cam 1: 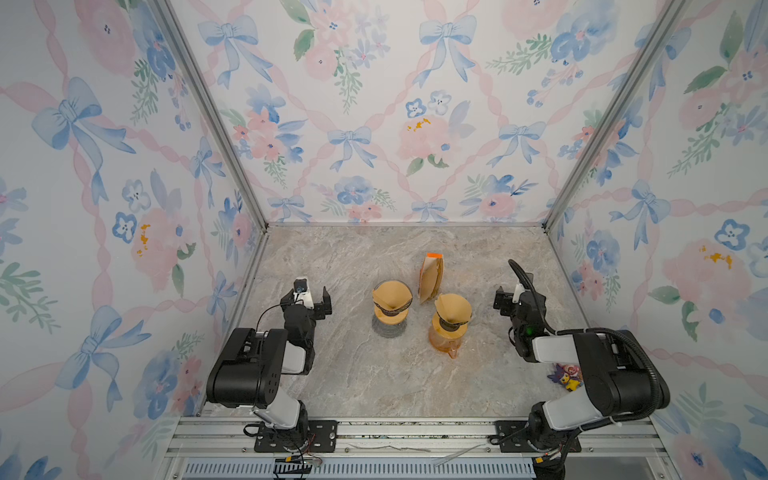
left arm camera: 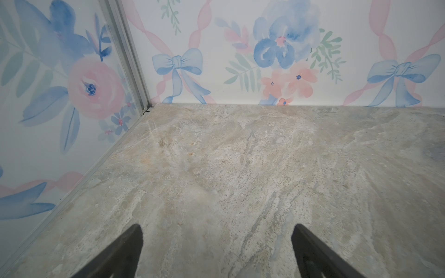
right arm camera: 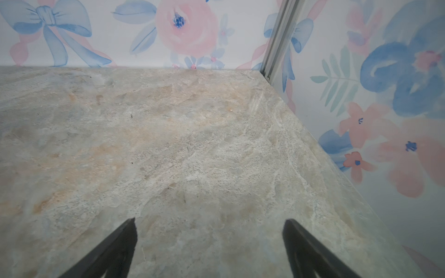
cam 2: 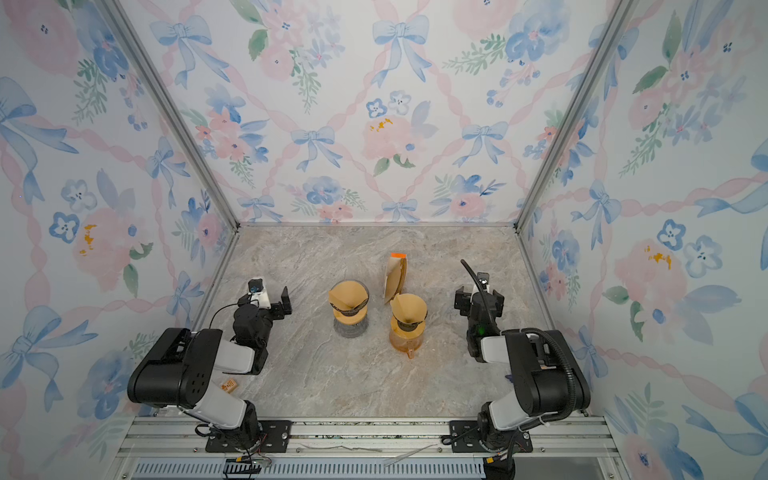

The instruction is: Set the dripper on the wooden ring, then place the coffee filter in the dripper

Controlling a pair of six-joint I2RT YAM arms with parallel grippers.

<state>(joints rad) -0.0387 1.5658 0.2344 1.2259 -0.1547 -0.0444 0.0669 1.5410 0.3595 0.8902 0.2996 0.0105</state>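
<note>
Two drippers stand mid-table in both top views. The left dripper [cam 1: 390,311] [cam 2: 350,312] sits on a clear glass, the right dripper [cam 1: 451,324] [cam 2: 408,325] on an orange carafe. A brown coffee filter [cam 1: 392,296] [cam 2: 348,294] lies in the left one and another filter [cam 1: 453,307] [cam 2: 409,306] in the right one. My left gripper [cam 1: 306,300] [cam 2: 266,300] [left arm camera: 217,227] is open over bare table, left of the drippers. My right gripper [cam 1: 519,297] [cam 2: 478,298] [right arm camera: 210,221] is open to their right. Neither wrist view shows a filter or dripper.
A pack of brown filters [cam 1: 431,277] [cam 2: 395,276] with an orange tab stands upright just behind the drippers. A small colourful toy [cam 1: 566,376] lies under the right arm, and a tan scrap [cam 2: 227,386] by the left arm. Patterned walls enclose three sides.
</note>
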